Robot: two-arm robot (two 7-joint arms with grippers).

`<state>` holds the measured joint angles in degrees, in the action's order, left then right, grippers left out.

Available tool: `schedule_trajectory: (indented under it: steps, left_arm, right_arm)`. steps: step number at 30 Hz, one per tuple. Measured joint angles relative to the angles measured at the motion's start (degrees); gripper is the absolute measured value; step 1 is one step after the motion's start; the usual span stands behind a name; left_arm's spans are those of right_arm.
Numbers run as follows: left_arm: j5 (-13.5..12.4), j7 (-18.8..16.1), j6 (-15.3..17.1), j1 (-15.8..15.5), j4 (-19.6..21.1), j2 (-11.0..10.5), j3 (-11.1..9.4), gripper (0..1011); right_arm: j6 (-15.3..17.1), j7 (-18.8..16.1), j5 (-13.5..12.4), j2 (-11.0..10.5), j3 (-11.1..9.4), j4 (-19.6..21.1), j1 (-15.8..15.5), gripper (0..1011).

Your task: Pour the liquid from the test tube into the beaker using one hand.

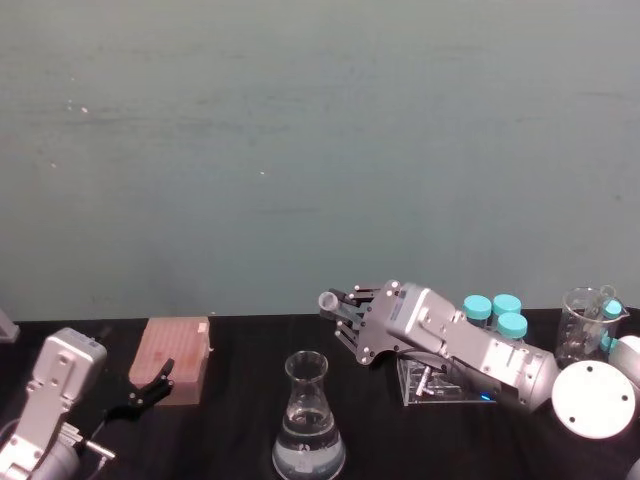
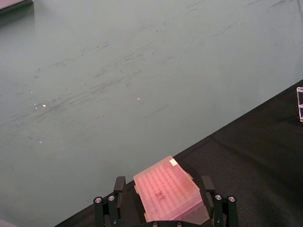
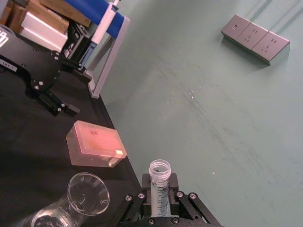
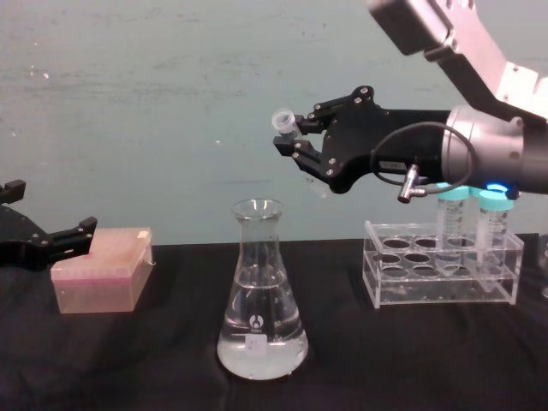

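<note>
My right gripper is shut on the test tube, a slim clear tube held tilted with its open rim up and pointing left. It hangs above and just right of the beaker's mouth, apart from it. In the right wrist view the test tube stands between the black fingers. I cannot tell whether it holds any liquid. The beaker, a clear conical flask, stands on the black table with clear liquid in its base. From the head camera the beaker sits front centre. My left gripper rests open at the left.
A pink tip box lies at the left, just beyond the left gripper. A clear rack with teal-capped tubes stands at the right, under the right arm. A glass measuring cup sits at the far right.
</note>
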<state>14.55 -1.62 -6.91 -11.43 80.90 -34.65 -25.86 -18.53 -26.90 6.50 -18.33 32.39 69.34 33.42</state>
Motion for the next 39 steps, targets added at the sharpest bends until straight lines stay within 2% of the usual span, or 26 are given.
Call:
schedule_trajectory:
  steps: [12, 20, 21, 25, 39]
  left_arm:
    - [0.00, 0.00, 0.00, 0.00, 0.00, 0.00, 0.00, 1000]
    - [0.00, 0.00, 0.00, 0.00, 0.00, 0.00, 0.00, 1000]
    - [0.00, 0.00, 0.00, 0.00, 0.00, 0.00, 0.00, 1000]
    - [0.00, 0.00, 0.00, 0.00, 0.00, 0.00, 0.00, 1000]
    - [0.00, 0.00, 0.00, 0.00, 0.00, 0.00, 0.00, 1000]
  right_arm:
    - [-2.73, 2.41, 4.40, -0.49, 0.89, 0.61, -0.12, 198]
    - [-4.76, 5.18, 9.19, -1.18, 1.74, 1.31, -0.42, 198]
    - [-4.76, 5.18, 9.19, -1.18, 1.74, 1.31, -0.42, 198]
    - [-5.99, 7.16, 12.36, -1.50, 2.17, 1.53, -0.55, 198]
    - [-7.87, 10.81, 18.00, -1.81, 2.93, 1.53, -0.46, 198]
